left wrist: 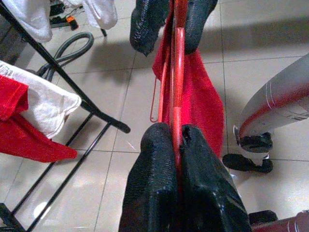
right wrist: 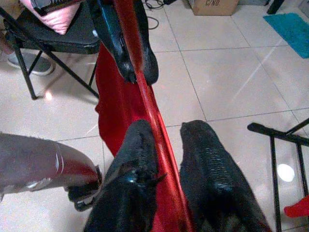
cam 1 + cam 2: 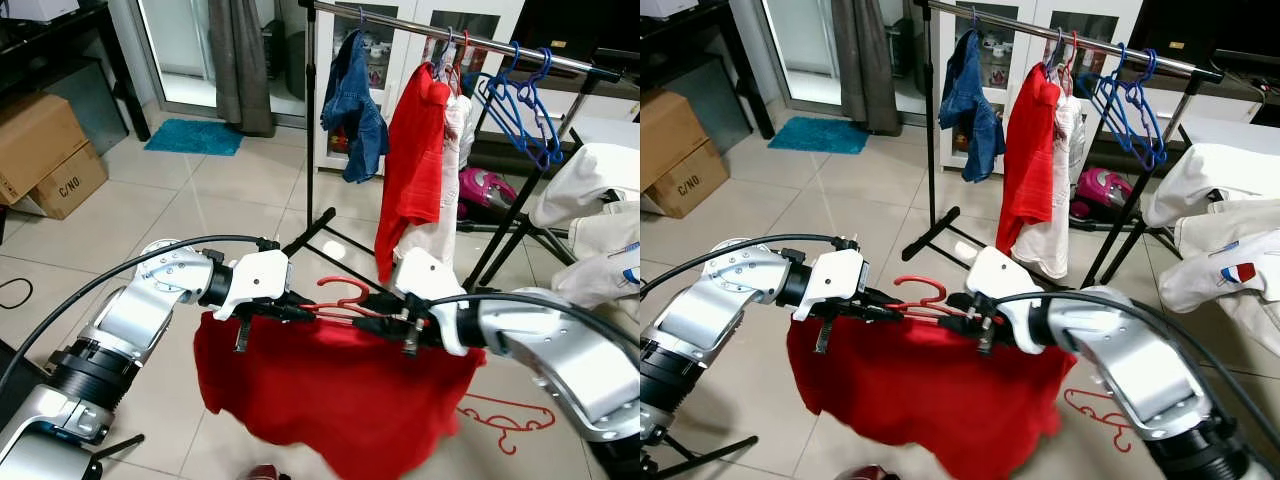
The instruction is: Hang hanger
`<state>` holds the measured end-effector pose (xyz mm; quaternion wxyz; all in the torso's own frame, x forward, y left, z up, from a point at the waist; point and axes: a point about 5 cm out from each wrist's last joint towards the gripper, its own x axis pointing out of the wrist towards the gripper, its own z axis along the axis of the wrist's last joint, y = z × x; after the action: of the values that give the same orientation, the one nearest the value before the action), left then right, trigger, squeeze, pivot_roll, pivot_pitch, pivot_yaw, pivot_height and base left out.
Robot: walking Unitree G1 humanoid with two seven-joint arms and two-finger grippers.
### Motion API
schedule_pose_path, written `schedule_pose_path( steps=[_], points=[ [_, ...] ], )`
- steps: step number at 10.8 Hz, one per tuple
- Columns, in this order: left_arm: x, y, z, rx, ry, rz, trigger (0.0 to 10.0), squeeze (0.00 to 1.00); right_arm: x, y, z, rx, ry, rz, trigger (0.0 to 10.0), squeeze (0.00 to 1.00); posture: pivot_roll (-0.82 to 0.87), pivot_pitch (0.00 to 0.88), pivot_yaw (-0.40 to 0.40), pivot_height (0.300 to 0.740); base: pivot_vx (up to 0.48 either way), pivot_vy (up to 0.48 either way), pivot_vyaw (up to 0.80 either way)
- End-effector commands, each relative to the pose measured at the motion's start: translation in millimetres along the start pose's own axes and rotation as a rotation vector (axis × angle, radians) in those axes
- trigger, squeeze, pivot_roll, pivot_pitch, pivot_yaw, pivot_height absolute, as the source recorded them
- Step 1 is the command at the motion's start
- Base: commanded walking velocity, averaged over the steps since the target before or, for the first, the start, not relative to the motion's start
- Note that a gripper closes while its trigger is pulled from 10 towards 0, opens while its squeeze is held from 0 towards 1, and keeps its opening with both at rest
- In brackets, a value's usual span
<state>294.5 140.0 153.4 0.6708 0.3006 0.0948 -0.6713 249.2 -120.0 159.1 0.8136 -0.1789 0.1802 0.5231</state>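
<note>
A red hanger (image 3: 340, 298) with a red garment (image 3: 330, 400) draped over it hangs between my two grippers, low in front of me. My left gripper (image 3: 300, 312) is shut on the hanger's bar at the left end, and the left wrist view shows its fingers (image 1: 154, 159) pinching the red bar (image 1: 176, 82). From the right, my right gripper (image 3: 378, 324) is open around the same bar (image 2: 152, 113). The clothes rail (image 3: 450, 35) stands farther ahead and higher. It carries a denim jacket (image 3: 355, 110), a red shirt (image 3: 415, 170) and blue hangers (image 3: 520, 110).
The rack's black feet (image 3: 310, 235) spread across the tiled floor ahead. A spare red hanger (image 3: 500, 418) lies on the floor at the right. White garments (image 3: 600, 200) are piled at the right, with cardboard boxes (image 3: 40, 150) at the left. A teal mat (image 3: 195, 137) lies beyond.
</note>
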Motion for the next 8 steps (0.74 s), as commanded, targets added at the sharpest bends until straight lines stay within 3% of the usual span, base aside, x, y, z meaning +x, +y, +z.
schedule_pose_path(
  steps=[1,8],
  points=[
    [-1.2,3.8,6.6,0.031,-0.002,0.000,0.0,0.00,-1.3,-2.5,4.8,-0.027,0.010,-0.022,0.0,0.00,0.08,0.000,0.009,0.740,0.000,0.000,0.00],
    [-3.9,6.5,2.4,0.025,0.006,0.002,0.0,0.00,-2.0,4.3,11.6,-0.039,-0.054,0.047,0.0,0.00,0.08,0.000,0.011,0.740,0.000,0.000,0.00]
  ],
)
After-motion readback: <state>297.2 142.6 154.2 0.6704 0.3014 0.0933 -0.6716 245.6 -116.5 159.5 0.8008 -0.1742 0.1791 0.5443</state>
